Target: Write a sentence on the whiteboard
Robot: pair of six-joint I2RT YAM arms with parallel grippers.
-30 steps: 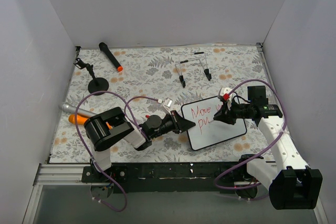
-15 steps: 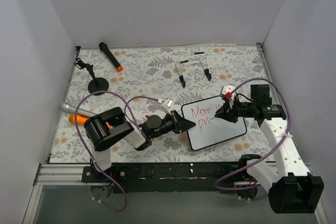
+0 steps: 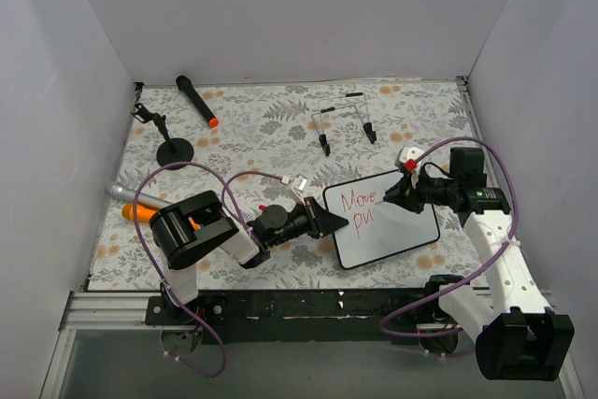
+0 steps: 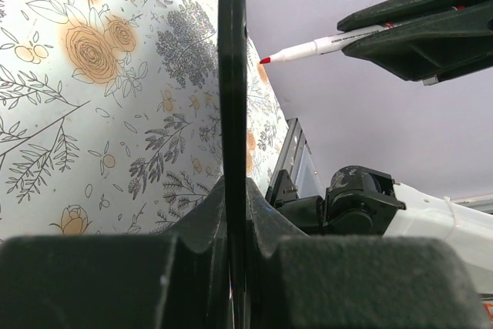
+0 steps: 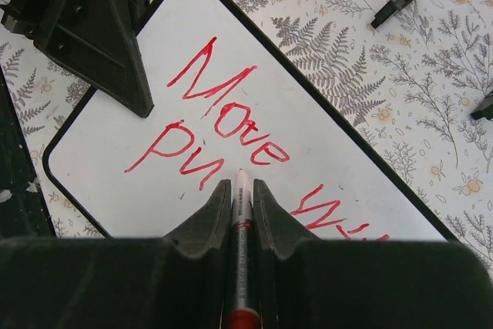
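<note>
We see the whiteboard (image 3: 383, 231) held up above the floral desk (image 3: 262, 128), near-right of centre, betw. the 2 arms. The left gripper (image 3: 338, 221) is clamped on the board's left edge; in the left wrist view the black frame runs edge-on betw. its fingers, so it pins the board.

The right gripper (image 3: 391, 197) is closed on a red marker (image 5: 240, 213). The marker's long axis is in line w/ the fingers and points left across the board, toward the left gripper.

The sentence (image 5: 223, 125) reads "Move" plus the start of a 2nd word, w/ "Pu" on line 2. The tip sits just right of "Pu", under "Move". In the left wrist view it looks just off the surface, but we can't be sure.

Our judgement: the next stroke starts right at the tip. Line 2 runs from there toward the board's right end, i.e. back toward the right arm, so that arm draws the marker toward its own side.
</note>
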